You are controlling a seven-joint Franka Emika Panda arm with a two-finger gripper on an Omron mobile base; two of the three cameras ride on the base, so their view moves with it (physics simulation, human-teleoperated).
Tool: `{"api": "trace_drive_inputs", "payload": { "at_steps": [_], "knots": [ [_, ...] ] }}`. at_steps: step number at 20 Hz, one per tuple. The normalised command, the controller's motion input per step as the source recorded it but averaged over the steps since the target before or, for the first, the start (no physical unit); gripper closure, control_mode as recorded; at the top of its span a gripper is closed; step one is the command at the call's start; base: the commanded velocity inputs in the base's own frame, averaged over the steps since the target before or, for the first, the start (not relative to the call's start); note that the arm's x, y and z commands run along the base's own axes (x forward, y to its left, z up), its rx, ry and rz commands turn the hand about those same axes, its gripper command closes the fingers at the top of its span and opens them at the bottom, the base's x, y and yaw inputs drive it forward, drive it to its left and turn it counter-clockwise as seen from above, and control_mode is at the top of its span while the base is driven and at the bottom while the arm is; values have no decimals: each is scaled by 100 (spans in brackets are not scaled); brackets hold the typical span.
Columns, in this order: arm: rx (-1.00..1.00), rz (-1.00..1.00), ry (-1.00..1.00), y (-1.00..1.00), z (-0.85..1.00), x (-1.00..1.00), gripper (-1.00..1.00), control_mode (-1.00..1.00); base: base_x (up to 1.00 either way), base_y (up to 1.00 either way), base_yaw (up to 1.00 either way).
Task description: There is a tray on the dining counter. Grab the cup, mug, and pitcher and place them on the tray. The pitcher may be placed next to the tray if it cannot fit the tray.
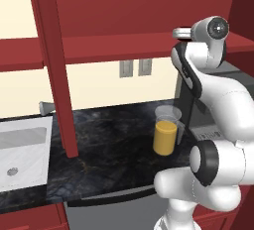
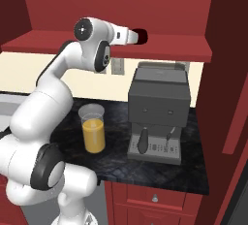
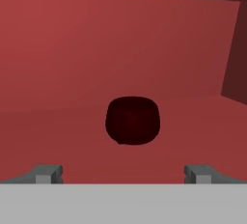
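The dark red mug (image 3: 132,120) stands on the red floor of an upper cabinet shelf (image 2: 164,44), straight ahead of my gripper (image 3: 123,172). Both fingertips (image 3: 48,174) are spread wide, nothing between them, and they stop short of the mug. In the right base view the arm reaches up into the shelf, with the mug (image 2: 141,36) just past the hand. The clear pitcher (image 1: 165,132) of orange liquid stands upright on the narrow black countertop (image 1: 109,159), below the arm; it is the same pitcher (image 2: 93,129) left of the coffee machine. The tray, the cup and the dining counter are out of view.
A dark grey coffee machine (image 2: 157,112) stands on the counter under the shelf. A white sink (image 1: 22,152) lies at the counter's left end. An open red cabinet door (image 1: 59,75), seen edge-on, hangs in front of the counter. The shelf's side wall (image 3: 234,49) closes in on the right.
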Motion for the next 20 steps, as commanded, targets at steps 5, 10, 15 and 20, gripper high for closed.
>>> {"api": "trace_drive_inputs", "payload": {
  "at_steps": [5,10,15,20],
  "knots": [
    [0,0,0,0,0,9,-100,-100,0,0,0],
    [0,0,0,0,-1,19,-100,-100,0,0,0],
    [0,0,0,0,-4,22,-100,-100,0,0,0],
    [0,0,0,0,-6,14,-100,-100,0,0,0]
  ]
}}
